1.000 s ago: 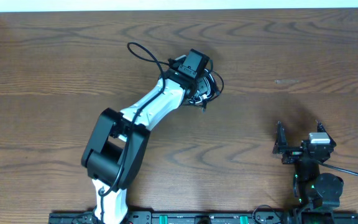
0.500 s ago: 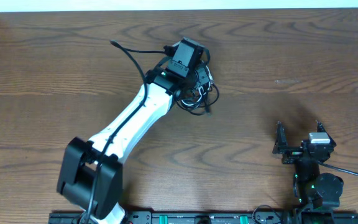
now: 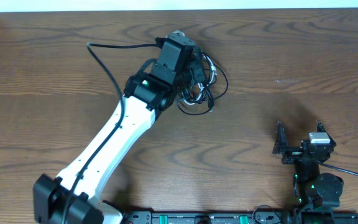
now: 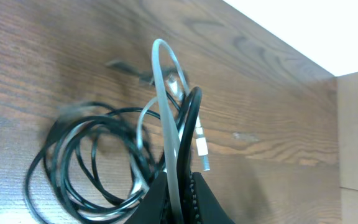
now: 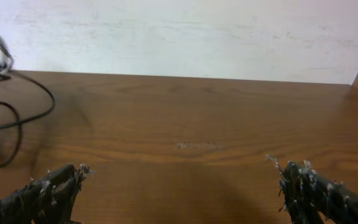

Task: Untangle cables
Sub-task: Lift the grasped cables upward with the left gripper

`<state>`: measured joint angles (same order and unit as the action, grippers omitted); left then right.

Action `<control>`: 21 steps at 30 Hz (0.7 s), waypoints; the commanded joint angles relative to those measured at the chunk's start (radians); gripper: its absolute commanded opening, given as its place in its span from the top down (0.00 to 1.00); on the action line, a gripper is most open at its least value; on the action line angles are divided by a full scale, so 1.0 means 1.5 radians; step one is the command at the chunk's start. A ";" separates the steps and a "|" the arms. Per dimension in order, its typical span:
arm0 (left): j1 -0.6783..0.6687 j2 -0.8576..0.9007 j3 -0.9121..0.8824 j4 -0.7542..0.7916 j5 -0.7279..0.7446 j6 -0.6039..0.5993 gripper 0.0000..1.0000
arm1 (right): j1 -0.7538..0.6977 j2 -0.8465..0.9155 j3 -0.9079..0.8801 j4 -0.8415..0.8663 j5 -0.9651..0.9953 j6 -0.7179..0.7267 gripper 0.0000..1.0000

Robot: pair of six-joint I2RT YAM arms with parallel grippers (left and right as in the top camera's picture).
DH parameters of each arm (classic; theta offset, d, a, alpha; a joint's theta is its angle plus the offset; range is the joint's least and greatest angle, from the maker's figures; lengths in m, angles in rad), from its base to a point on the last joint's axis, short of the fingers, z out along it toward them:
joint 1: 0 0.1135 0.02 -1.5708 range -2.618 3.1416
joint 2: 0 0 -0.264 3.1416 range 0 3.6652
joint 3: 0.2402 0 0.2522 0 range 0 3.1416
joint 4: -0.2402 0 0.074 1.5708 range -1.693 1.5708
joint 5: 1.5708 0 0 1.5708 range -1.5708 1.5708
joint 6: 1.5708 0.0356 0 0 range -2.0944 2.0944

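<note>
Brown wood-grain bench (image 3: 291, 50) under one tangle of thin cables (image 3: 199, 93), with two arms at work. In the left wrist view the tangle holds one thin white cord (image 4: 165, 93) and a cluster of thin black cords (image 4: 73, 155). The black cords cannot be counted because their loops overlap. One small metal plug end (image 4: 202, 149) shows just beside the fingers, and a second end farther off is too blurred to identify. The left gripper (image 4: 180, 186) has its fingers pressed together on the white cord and one black loop (image 4: 191, 118), both of which arch out from between them. The other black coils hang in the air below the gripper. The right gripper (image 3: 298, 134) has its fingers spread wide with nothing between them, at the near right of the bench and well apart from the tangle. From overhead, the tangle hangs over the far centre of the bench, nearer the far edge and the pale wall (image 3: 166, 4) than the near edge. The white left arm (image 3: 104, 149) crosses the bench diagonally from the near left, and its one thick black wire (image 3: 104, 62) loops out on its left side. Bare wood lies to the right of the tangle, along the whole far right, and between the tangle and the right gripper. In the right wrist view black loops (image 5: 5, 118) and some white cord reach in at the left margin.
</note>
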<state>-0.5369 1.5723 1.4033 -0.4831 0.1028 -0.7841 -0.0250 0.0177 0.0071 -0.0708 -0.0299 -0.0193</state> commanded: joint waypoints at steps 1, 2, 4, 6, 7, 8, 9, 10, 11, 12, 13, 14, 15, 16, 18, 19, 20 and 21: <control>0.002 -0.031 0.004 -0.009 0.002 0.028 0.92 | 0.004 -0.001 -0.001 -0.004 0.001 -0.008 0.01; 0.002 -0.033 0.004 -0.010 0.002 0.038 0.92 | 0.004 -0.001 -0.001 -0.004 0.001 -0.008 0.01; 0.002 -0.034 0.004 -0.012 0.002 0.047 0.92 | 0.004 -0.001 -0.001 -0.004 0.001 -0.008 0.01; 0.002 -0.034 0.004 -0.012 0.002 0.047 0.92 | 0.004 -0.001 -0.001 -0.004 0.001 -0.008 0.01; 0.002 -0.034 0.004 -0.012 0.002 0.047 0.92 | 0.004 -0.001 -0.001 -0.004 0.001 -0.008 0.01; 0.002 -0.034 0.004 -0.012 0.002 0.047 0.92 | 0.004 -0.001 -0.001 -0.004 0.001 -0.008 0.01; 0.002 -0.034 0.004 -0.012 0.002 0.047 0.92 | 0.004 -0.001 -0.001 -0.004 0.001 -0.008 0.01; 0.002 -0.034 0.004 -0.012 0.002 0.047 0.92 | 0.004 -0.001 -0.001 -0.004 0.001 -0.008 0.01; 0.002 -0.034 0.004 -0.012 0.002 0.047 0.92 | 0.004 -0.001 -0.001 -0.004 0.001 -0.008 0.01; 0.002 -0.034 0.004 -0.011 0.001 0.047 0.92 | 0.004 -0.001 -0.001 -0.004 0.001 -0.008 0.01; 0.002 -0.034 0.004 -0.011 0.001 0.047 0.92 | 0.004 -0.001 -0.001 -0.004 0.001 -0.008 0.01; 0.002 -0.034 0.004 -0.010 0.001 0.047 0.92 | 0.004 -0.001 -0.001 -0.004 0.001 -0.008 0.01; 0.002 -0.034 0.004 -0.010 0.001 0.047 0.92 | 0.004 -0.001 -0.001 -0.004 0.001 -0.008 0.01; 0.002 -0.034 0.004 -0.011 0.001 0.047 0.92 | 0.004 -0.001 -0.001 -0.004 0.001 -0.008 0.01; 0.002 -0.034 0.004 -0.011 0.001 0.049 0.92 | 0.004 -0.001 -0.001 -0.004 0.001 -0.008 0.01; 0.002 -0.034 0.004 -0.011 0.001 0.049 0.92 | 0.004 -0.001 -0.001 -0.004 0.001 -0.008 0.01; 0.002 -0.034 0.004 -0.011 0.001 0.049 0.92 | 0.004 -0.001 -0.001 -0.004 0.001 -0.008 0.01; 0.002 -0.034 0.004 -0.011 0.001 0.049 0.92 | 0.004 -0.001 -0.001 -0.004 0.001 -0.008 0.01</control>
<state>-0.5369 1.5383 1.4029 -0.5018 0.1032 -0.7311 -0.0250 0.0177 0.0071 -0.0708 -0.0299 -0.0193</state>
